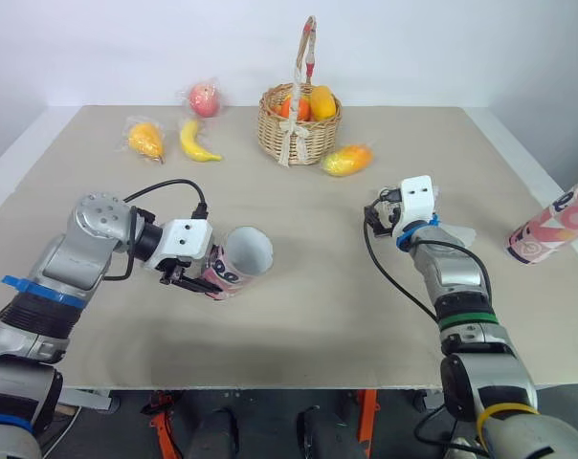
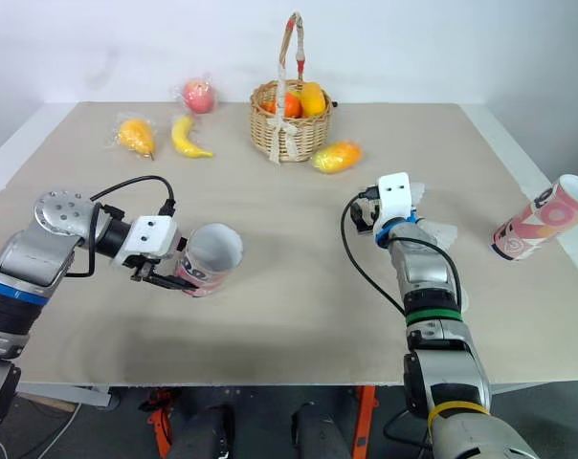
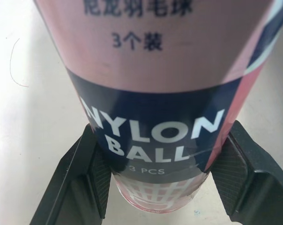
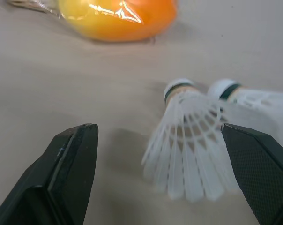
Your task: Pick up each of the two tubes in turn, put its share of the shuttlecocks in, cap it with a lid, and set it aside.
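A beige table (image 1: 299, 316) stands against a plain white wall. The left gripper (image 1: 201, 280) is clamped on a pink tube (image 1: 239, 260). In the left wrist view its two black fingers (image 3: 92, 178) press against opposite sides of the tube near its closed end, across the dark band that reads "NYLON BALL". The tube is tilted, and its open mouth points away from the gripper towards the robot's right.

The right gripper (image 4: 158, 138) has its fingers spread wide apart and holds nothing. Two white shuttlecocks (image 4: 188, 154) lie on the table just ahead of it, one between the fingers and the other beside the right finger. A wrapped orange fruit (image 1: 346, 159) lies farther ahead of this gripper. Well off to the gripper's right, a second pink tube (image 1: 552, 225) stands upright near the table edge.

Beyond both grippers stands a wicker basket (image 1: 299, 129) of fruit. A banana (image 1: 197, 142), a yellow fruit (image 1: 145, 140) and a red fruit (image 1: 204, 98) lie far ahead of the left gripper.
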Motion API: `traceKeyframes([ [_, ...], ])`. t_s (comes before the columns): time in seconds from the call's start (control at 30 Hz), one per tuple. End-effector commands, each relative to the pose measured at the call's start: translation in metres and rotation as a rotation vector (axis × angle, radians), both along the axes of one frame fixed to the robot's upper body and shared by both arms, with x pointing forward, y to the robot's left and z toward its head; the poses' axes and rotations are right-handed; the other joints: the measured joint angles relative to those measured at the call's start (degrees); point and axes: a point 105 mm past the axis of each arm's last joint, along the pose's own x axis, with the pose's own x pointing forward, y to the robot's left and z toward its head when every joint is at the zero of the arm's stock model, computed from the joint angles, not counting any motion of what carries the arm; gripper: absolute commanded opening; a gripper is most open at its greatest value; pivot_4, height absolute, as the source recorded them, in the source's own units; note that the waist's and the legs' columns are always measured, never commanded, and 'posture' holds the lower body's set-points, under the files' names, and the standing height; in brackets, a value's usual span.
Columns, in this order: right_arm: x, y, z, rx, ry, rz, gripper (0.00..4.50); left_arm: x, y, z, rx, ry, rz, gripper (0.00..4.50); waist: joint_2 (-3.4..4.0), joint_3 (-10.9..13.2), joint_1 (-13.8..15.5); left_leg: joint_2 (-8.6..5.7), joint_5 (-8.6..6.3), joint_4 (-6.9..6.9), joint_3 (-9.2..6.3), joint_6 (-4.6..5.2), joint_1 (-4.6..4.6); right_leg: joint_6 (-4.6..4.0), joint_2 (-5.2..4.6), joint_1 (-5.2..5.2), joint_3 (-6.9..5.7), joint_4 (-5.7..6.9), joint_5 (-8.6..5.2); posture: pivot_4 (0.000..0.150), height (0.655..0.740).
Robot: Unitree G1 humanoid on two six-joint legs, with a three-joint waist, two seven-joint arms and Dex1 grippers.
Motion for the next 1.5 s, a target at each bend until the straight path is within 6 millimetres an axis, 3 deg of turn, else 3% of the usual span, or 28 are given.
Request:
traceKeyframes([
  [0.03,0.008,0.0,0.015,-0.014,-0.055,-0.002,4.5,-0.011,0.009,-0.024,0.085,0.104,-0.009,2.71,0.01,0.0,-0.28,0.0,0.0,-0.01,0.0,0.0,0.01,0.0,0.0,0.01,0.0,0.0,0.0,0.15,0.74],
  [0.17,0.012,0.0,0.015,-0.011,-0.058,-0.004,4.5,-0.012,0.007,-0.022,0.061,0.104,-0.014,2.71,0.01,0.0,-0.85,0.0,0.0,-0.02,0.0,0.0,0.02,-0.01,-0.01,0.02,0.01,0.0,-0.01,0.15,0.74],
  [0.3,0.012,0.004,0.013,-0.002,-0.062,0.016,2.75,-0.013,0.006,-0.021,0.057,0.1,-0.014,2.67,0.01,-0.01,-0.92,-0.01,0.0,-0.02,0.01,0.0,0.02,-0.01,-0.01,0.02,0.02,0.0,-0.01,0.15,0.74],
  [0.43,0.01,0.008,0.01,0.005,-0.064,0.046,0.64,-0.013,0.005,-0.02,0.05,0.1,-0.013,2.67,0.01,-0.01,-0.95,0.0,0.0,-0.02,0.0,0.0,0.03,-0.01,0.0,0.02,0.03,0.01,-0.01,0.15,0.74],
  [0.5,0.008,0.011,0.008,0.014,-0.062,0.071,0.06,-0.013,0.004,-0.02,0.049,0.102,-0.015,2.67,0.01,-0.01,-0.95,-0.01,0.0,-0.02,0.0,0.0,0.03,0.0,-0.01,0.02,0.03,0.01,-0.01,0.15,0.74],
  [0.67,-0.008,0.028,0.015,-0.014,-0.123,0.242,0.06,-0.012,0.0,-0.021,0.042,0.106,-0.022,2.67,0.01,-0.01,-0.9,-0.02,-0.02,-0.04,0.0,0.02,0.02,0.01,-0.02,0.03,0.02,0.01,-0.02,0.15,0.74],
  [0.8,-0.035,0.04,0.038,-0.086,-0.21,0.417,0.06,-0.012,-0.002,-0.022,0.04,0.111,-0.025,2.67,0.09,0.0,-0.86,-0.03,-0.03,-0.04,-0.01,0.04,0.01,0.03,-0.04,0.03,0.02,0.02,-0.05,0.15,0.74],
  [0.93,-0.092,0.054,0.094,-0.21,-0.346,0.701,0.06,-0.013,-0.002,-0.025,0.038,0.129,-0.026,2.67,0.27,0.01,-0.56,-0.09,-0.03,0.01,-0.03,0.04,-0.04,0.1,-0.13,0.02,-0.01,0.03,-0.08,0.15,0.74],
  [1.03,-0.142,0.073,0.123,-0.278,-0.389,0.937,0.06,-0.014,-0.001,-0.026,0.04,0.135,-0.025,2.67,0.34,-0.11,-0.28,-0.07,-0.15,0.04,-0.03,0.13,0.01,0.11,-0.11,0.1,-0.02,0.01,-0.15,0.15,0.74],
  [1.17,-0.186,0.094,0.145,-0.348,-0.431,1.139,0.06,-0.014,-0.001,-0.027,0.042,0.141,-0.025,2.67,0.34,-0.11,-0.22,0.02,-0.18,0.04,-0.06,0.14,0.17,0.32,0.0,0.23,-0.05,0.02,-0.36,0.15,0.74],
  [1.27,-0.195,0.111,0.14,-0.457,-0.42,1.206,0.06,-0.014,-0.001,-0.027,0.042,0.143,-0.026,2.67,0.35,-0.13,-0.21,0.04,-0.18,0.05,-0.03,0.14,0.21,0.31,-0.01,0.24,-0.04,0.03,-0.36,0.15,0.74],
  [1.5,-0.175,0.137,0.102,-0.767,-0.359,1.224,0.06,-0.011,-0.003,-0.027,0.042,0.144,-0.034,2.67,0.34,-0.15,0.28,0.03,-0.18,0.09,0.07,0.14,0.21,0.31,-0.03,0.19,0.01,0.03,-0.38,0.15,0.74],
])
